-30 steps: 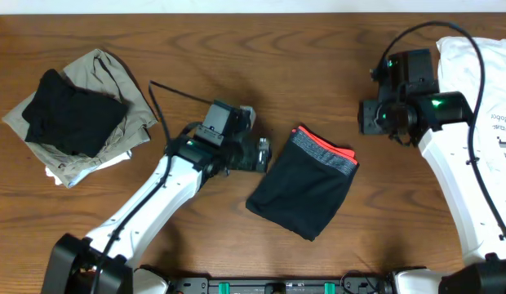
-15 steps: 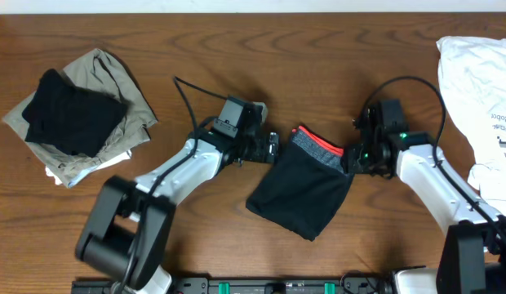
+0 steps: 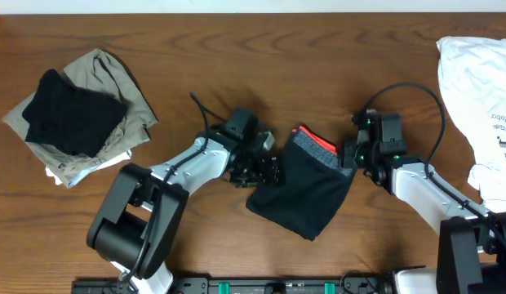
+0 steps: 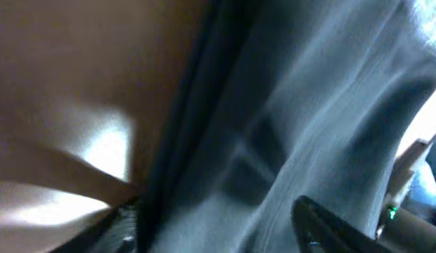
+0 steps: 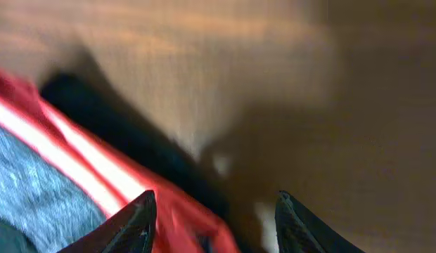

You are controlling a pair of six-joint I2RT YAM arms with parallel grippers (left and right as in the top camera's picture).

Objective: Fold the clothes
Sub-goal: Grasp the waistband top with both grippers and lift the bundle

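Overhead: clothes [image 3: 306,196] lie folded at the centre of the table [image 3: 237,49]. Long axis diagonal, with the grey, coral-edged waistband [image 3: 322,152] pointing far-right and the opposite end near-left. Left gripper [image 3: 265,169] at the left edge, fingers wide over black fabric. Right gripper [image 3: 348,155] at the waistband's right corner, fingers wide, clamping nothing.

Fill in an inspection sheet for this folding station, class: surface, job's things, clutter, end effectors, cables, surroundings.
Surface: brown wooden table.
Job's things: black trousers, folded, mid-table, grey waistband with red edge.
Clutter: khaki and black clothes pile far left; white printed garment far right.
End effectors: left end effector open at the trousers' left edge; right end effector open at the waistband's right end.
Cables: black cable loops by the left arm; second cable arcs over the right arm.
Surroundings: nothing seen.
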